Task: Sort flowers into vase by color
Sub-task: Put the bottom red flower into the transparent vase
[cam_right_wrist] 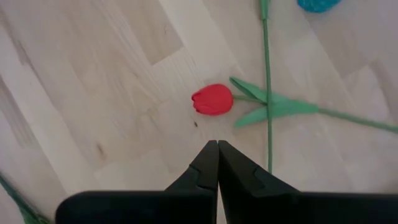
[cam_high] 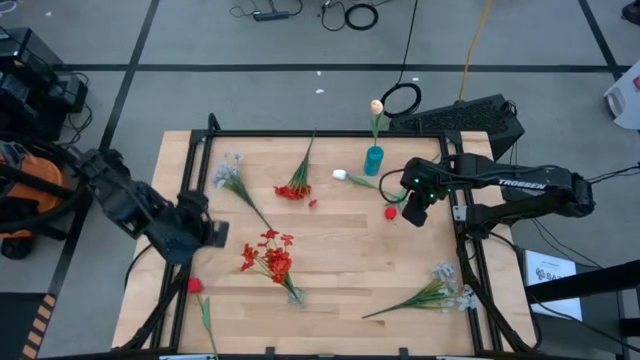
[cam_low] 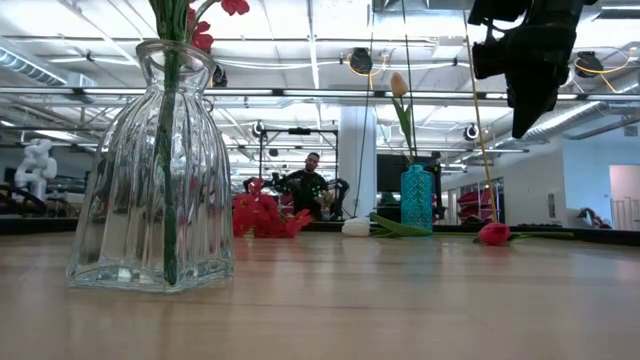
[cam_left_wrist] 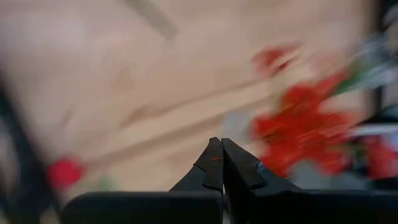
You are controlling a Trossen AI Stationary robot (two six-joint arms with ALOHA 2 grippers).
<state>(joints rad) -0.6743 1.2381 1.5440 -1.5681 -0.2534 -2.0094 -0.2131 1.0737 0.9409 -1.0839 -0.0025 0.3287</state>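
My right gripper [cam_right_wrist: 217,143] [cam_high: 411,214] is shut and hovers above the table, just short of a red tulip bud [cam_right_wrist: 212,99] [cam_high: 390,212] that lies flat on its green stem. A teal vase [cam_high: 373,158] [cam_low: 416,197] stands upright with a cream tulip [cam_high: 376,105] in it. A white tulip [cam_high: 340,174] lies beside it. A clear glass vase [cam_low: 152,170] holds a red blossom cluster [cam_high: 270,258]. My left gripper [cam_left_wrist: 221,140] [cam_high: 212,233] is shut, above the table's left part, touching nothing. Its view is blurred.
Loose on the table lie another red blossom cluster [cam_high: 292,188], pale lavender sprays [cam_high: 228,172] [cam_high: 440,292] and a red rosebud [cam_high: 194,285] near the front left corner. A black frame [cam_high: 300,134] edges the table. A person [cam_low: 312,180] sits far behind it.
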